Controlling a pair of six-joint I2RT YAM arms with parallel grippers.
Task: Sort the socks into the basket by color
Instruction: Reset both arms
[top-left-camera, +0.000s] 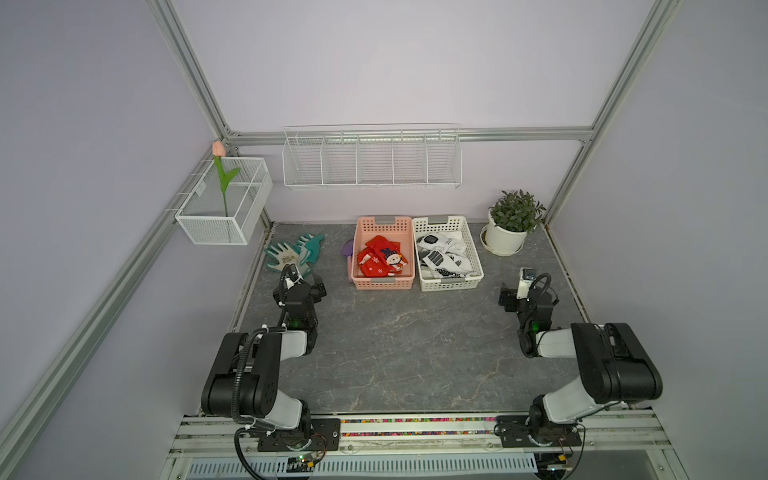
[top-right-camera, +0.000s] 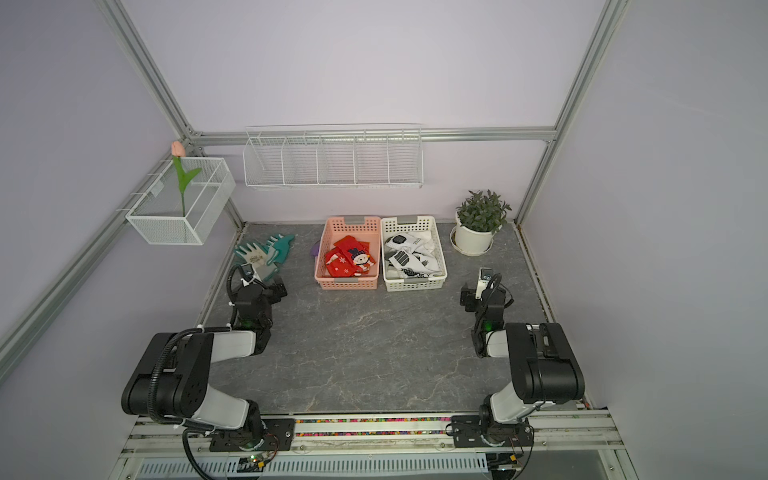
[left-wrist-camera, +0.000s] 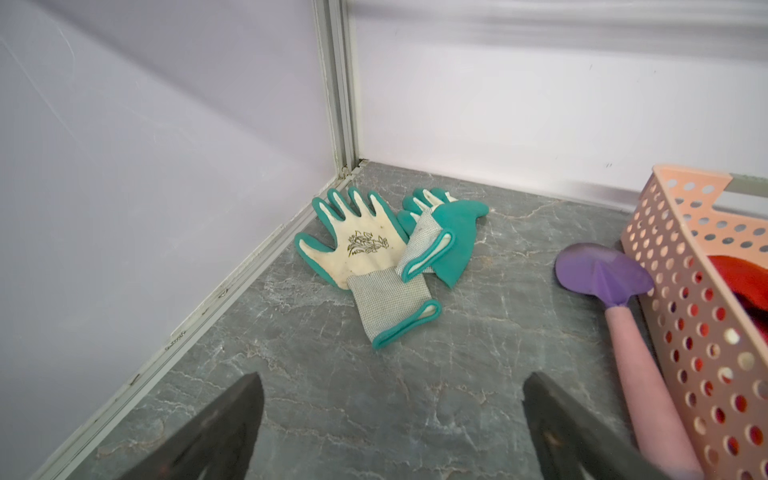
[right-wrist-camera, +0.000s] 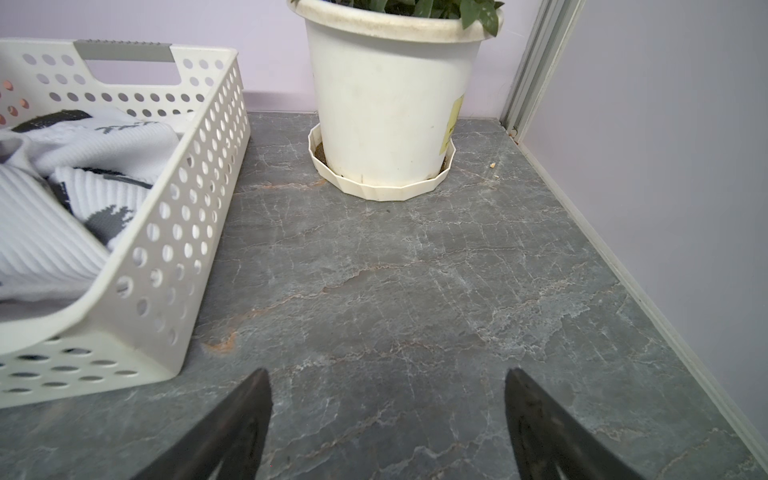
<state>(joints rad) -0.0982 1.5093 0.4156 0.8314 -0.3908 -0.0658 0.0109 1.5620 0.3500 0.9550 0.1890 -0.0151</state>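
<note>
red socks (top-left-camera: 380, 261) lie in the pink basket (top-left-camera: 365, 286), white socks (top-left-camera: 442, 257) in the white basket (top-left-camera: 471, 282); no sock shows on the surface (top-left-camera: 407, 353). left claw (left-wrist-camera: 392, 386) and right claw (right-wrist-camera: 388, 380) gape wide, empty: sorting looks done.

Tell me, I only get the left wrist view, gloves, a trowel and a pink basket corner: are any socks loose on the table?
Observer: None that I see; in both top views the red socks lie in the pink basket.
Operator: And the white ones?
Observer: The white socks lie in the white basket, right beside the pink one.
Operator: What about the right gripper?
Observer: Open and empty, over bare table near the white basket.
</note>
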